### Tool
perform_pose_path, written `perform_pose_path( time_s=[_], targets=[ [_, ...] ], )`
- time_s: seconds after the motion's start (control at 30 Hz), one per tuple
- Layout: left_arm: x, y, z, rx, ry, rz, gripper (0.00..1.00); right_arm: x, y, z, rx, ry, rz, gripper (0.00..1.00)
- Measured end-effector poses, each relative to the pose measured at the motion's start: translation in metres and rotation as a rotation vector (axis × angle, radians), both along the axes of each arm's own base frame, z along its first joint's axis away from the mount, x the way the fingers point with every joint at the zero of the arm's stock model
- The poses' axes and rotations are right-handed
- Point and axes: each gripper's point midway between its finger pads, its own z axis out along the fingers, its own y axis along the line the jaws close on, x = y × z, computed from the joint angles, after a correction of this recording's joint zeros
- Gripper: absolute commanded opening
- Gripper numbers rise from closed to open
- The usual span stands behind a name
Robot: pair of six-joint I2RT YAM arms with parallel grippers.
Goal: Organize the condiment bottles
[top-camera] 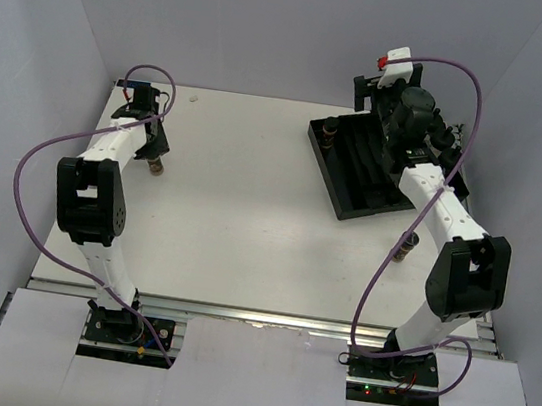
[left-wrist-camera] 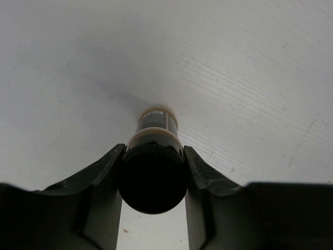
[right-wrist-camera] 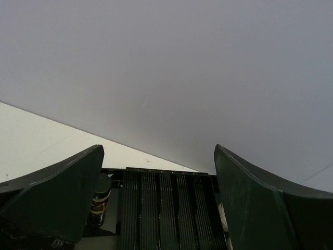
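My left gripper (top-camera: 156,146) is shut on the black cap of a condiment bottle (top-camera: 156,165) with dark brown contents, standing on the white table at the far left. In the left wrist view, the fingers (left-wrist-camera: 106,172) press both sides of the bottle's cap (left-wrist-camera: 152,179). My right gripper (top-camera: 394,130) hangs open and empty over the black slotted tray (top-camera: 354,189). One dark bottle (top-camera: 330,131) stands in the tray's far left corner; it also shows in the right wrist view (right-wrist-camera: 100,195). Another bottle (top-camera: 405,247) stands on the table near the right arm.
The tray (right-wrist-camera: 161,208) lies at the back right, angled, its ridged slots below my open right gripper (right-wrist-camera: 158,151). Grey walls close in the table on three sides. The arm bases and purple cables sit at the near edge.
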Motion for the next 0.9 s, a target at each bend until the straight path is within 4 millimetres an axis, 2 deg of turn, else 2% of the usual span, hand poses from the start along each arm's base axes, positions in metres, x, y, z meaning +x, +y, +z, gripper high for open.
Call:
perform_pose_path(
  time_s=[0.1, 0.3, 0.37, 0.43, 0.6, 0.77, 0.83, 0.9],
  targets=[
    [0.001, -0.001, 0.002, -0.004, -0.004, -0.01, 0.0, -0.002, -0.001, 0.002, 0.002, -0.003, -0.002, 0.93],
    [0.002, -0.017, 0.001, -0.036, -0.003, -0.064, 0.0, -0.014, 0.002, 0.013, 0.044, 0.007, 0.03, 0.93],
    [-0.001, -0.035, 0.003, -0.035, -0.001, -0.103, 0.0, -0.021, 0.005, 0.014, 0.077, 0.032, 0.052, 0.93],
    [-0.002, -0.07, 0.007, -0.033, -0.006, -0.178, 0.0, -0.029, 0.008, 0.016, 0.113, 0.054, 0.073, 0.92],
    [-0.016, -0.182, 0.017, -0.046, -0.028, -0.413, 0.0, -0.056, 0.011, 0.01, 0.199, 0.132, 0.108, 0.92],
    [-0.04, -0.284, 0.043, -0.063, -0.084, -0.615, 0.0, -0.085, 0.003, -0.015, 0.265, 0.227, 0.072, 0.92],
    [-0.047, -0.309, 0.052, -0.074, -0.109, -0.662, 0.0, -0.099, -0.003, -0.032, 0.272, 0.276, 0.052, 0.92],
    [-0.054, -0.325, 0.053, -0.076, -0.118, -0.686, 0.0, -0.109, -0.007, -0.042, 0.28, 0.298, 0.038, 0.92]
  ],
)
